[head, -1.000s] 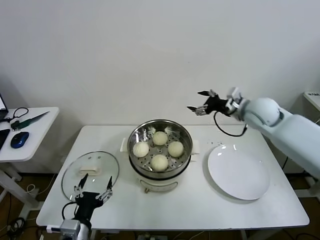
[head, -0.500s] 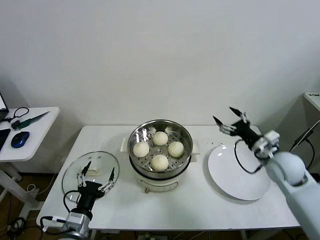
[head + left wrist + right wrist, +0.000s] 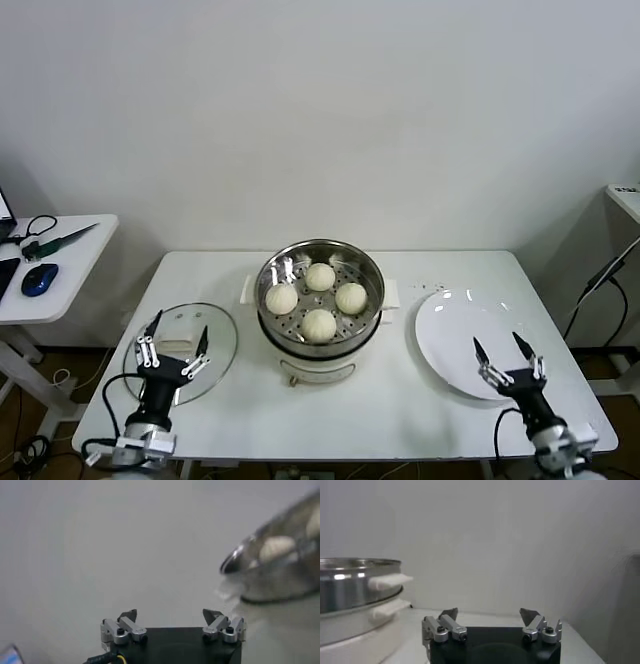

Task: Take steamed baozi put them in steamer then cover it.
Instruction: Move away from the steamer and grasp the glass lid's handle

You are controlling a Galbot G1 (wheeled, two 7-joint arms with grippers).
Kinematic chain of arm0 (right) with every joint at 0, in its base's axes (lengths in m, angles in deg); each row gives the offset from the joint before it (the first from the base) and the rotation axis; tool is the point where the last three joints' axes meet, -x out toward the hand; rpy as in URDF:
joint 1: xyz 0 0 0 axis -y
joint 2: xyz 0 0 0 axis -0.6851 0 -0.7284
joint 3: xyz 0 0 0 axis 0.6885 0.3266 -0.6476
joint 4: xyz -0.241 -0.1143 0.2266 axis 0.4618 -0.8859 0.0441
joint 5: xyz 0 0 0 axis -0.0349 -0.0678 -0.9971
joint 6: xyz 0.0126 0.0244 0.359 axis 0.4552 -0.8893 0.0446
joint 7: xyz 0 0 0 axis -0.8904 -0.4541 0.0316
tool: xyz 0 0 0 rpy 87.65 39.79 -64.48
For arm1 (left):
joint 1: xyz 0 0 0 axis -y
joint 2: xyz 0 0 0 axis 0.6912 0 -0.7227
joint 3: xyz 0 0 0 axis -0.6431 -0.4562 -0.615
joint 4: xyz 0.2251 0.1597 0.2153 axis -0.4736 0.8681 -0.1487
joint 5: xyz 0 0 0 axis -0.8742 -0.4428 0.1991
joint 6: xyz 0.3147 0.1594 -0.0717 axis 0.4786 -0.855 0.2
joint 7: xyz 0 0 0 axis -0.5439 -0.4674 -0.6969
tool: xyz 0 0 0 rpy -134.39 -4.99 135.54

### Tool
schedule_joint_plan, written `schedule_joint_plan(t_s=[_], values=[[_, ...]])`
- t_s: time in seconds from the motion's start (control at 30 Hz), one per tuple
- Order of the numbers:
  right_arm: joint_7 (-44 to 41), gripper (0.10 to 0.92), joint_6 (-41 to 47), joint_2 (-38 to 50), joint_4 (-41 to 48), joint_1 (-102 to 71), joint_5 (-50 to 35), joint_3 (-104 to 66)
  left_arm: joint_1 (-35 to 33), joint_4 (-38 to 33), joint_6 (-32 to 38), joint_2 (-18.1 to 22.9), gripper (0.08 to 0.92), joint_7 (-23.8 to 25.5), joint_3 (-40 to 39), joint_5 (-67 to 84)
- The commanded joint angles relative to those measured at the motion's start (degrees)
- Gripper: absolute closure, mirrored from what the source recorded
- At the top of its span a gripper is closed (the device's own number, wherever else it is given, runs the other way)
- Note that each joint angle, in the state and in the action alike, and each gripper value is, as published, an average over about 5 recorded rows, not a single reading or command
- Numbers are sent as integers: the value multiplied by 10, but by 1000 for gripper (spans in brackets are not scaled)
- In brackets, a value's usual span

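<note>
The steamer (image 3: 371,272), a shiny steel basket on a white pot base, stands mid-table with several cream-white baozi (image 3: 319,324) inside. It also shows in the left wrist view as the steamer (image 3: 280,565) and in the right wrist view as the steamer (image 3: 350,580). The glass cover (image 3: 217,338) lies flat on the table to its left. My left gripper (image 3: 180,325) (image 3: 170,616) hangs open over the cover's near part, holding nothing. Over the near edge of the white plate, my right gripper (image 3: 496,342) (image 3: 490,614) is open and empty.
A flat white plate (image 3: 460,320) lies right of the steamer. The pot's white side handle (image 3: 390,580) sticks out toward my right gripper. A small side table (image 3: 55,255) with a mouse and cables stands off to the left. A wall runs close behind.
My right arm has swung down from high beside the steamer to low at the table's front right. My left gripper has crept forward over the cover. Both stay open.
</note>
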Motion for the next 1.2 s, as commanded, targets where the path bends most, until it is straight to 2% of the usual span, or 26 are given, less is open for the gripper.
schedule_joint_plan(t_s=[0.03,0.23,0.57,0.83,1.2], values=[[16,203,-69,-103,17,-64,50,-18,4,63,37,-61,177,-113,1,-257],[22,203,-80,-120,29,-56,67,-6,14,146,-23,-85,177,-93,0,-372],[28,203,-89,-129,30,-55,75,-5,86,225,-117,-62,177,-82,-5,-444],[32,203,-92,-135,31,-57,76,-4,123,272,-141,-42,177,-84,-14,-447],[36,203,-102,-141,32,-61,75,-7,166,323,-134,-32,177,-87,-24,-445]])
